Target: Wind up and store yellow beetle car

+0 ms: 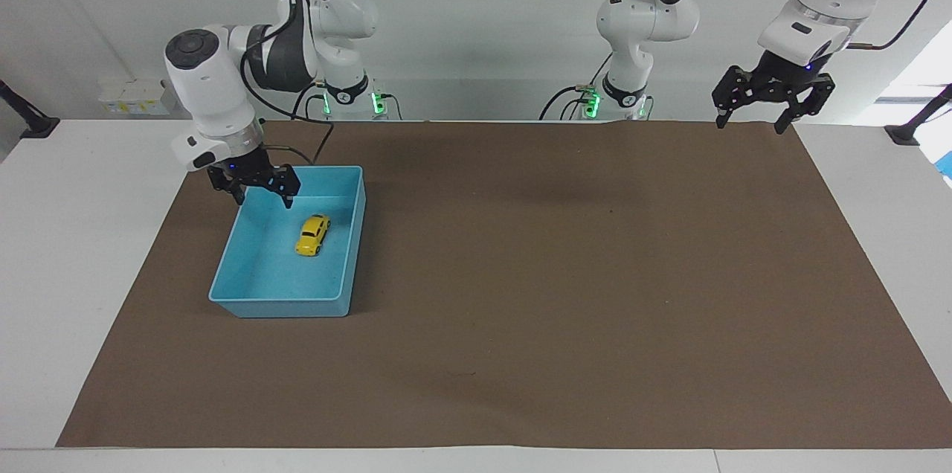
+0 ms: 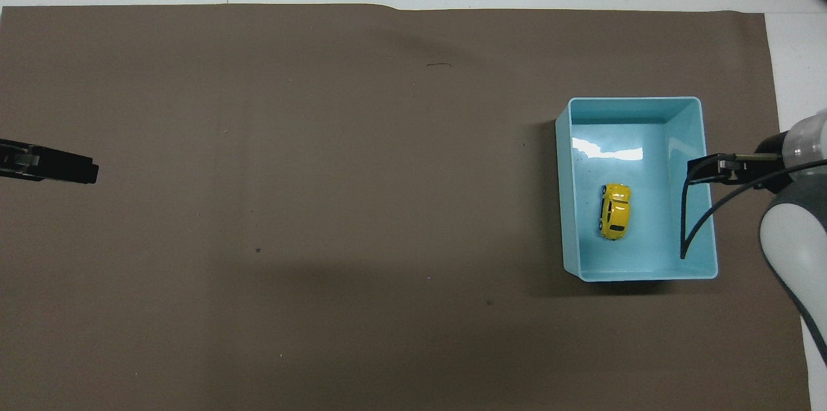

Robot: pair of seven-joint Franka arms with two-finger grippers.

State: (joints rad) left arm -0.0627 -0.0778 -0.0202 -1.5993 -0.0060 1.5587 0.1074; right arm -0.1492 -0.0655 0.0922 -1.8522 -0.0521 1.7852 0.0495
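The yellow beetle car [image 1: 312, 235] sits on its wheels on the floor of the blue bin [image 1: 279, 307], free of any gripper. In the overhead view the car [image 2: 614, 211] lies near the middle of the bin [image 2: 636, 101]. My right gripper [image 1: 264, 201] is open and empty. It hangs in the air over the bin's rim on the side toward the right arm's end of the table, and its tip shows there in the overhead view [image 2: 704, 169]. My left gripper [image 1: 750, 126] is open and empty, and waits raised over the middle of the mat's edge at the left arm's end [image 2: 61, 168].
A brown mat [image 1: 558, 272] covers most of the white table [image 1: 74, 235]. The bin stands on the mat at the right arm's end. A small white box [image 1: 134, 96] sits at the table's edge near the wall.
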